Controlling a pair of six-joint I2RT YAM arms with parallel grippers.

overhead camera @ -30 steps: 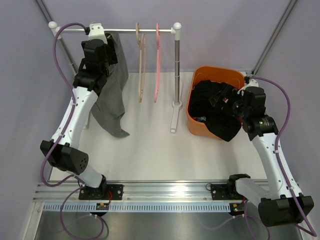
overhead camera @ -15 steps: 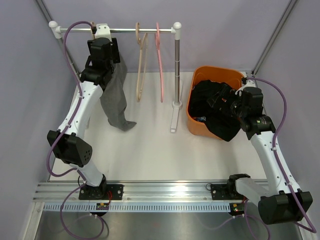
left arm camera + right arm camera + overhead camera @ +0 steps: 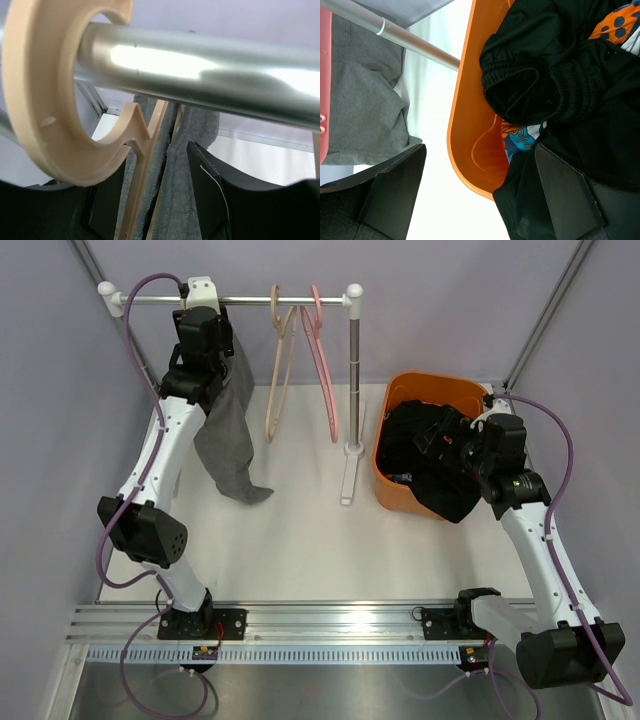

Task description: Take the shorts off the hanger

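Observation:
The grey shorts [image 3: 225, 440] hang from a beige hanger [image 3: 30, 100] at the left end of the rail [image 3: 250, 300]. My left gripper [image 3: 205, 335] is up at the rail. In the left wrist view [image 3: 157, 200] its fingers are closing on the grey waistband [image 3: 192, 165] and the hanger arm. The black shorts [image 3: 430, 475] fill the orange basket [image 3: 430, 385] and drape over its near rim. The printed shorts [image 3: 520, 140] lie under them. My right gripper [image 3: 455, 440] hovers open and empty over the basket.
An empty beige hanger [image 3: 278, 370] and an empty pink hanger [image 3: 325, 360] hang tilted on the rail. The rack's post [image 3: 353, 380] and foot [image 3: 348, 480] stand between the shorts and the basket. Purple walls close in on both sides.
My left gripper has stayed at the rail, and the grey shorts have bunched narrower and shifted right. The two empty hangers have swung. The right arm has barely moved.

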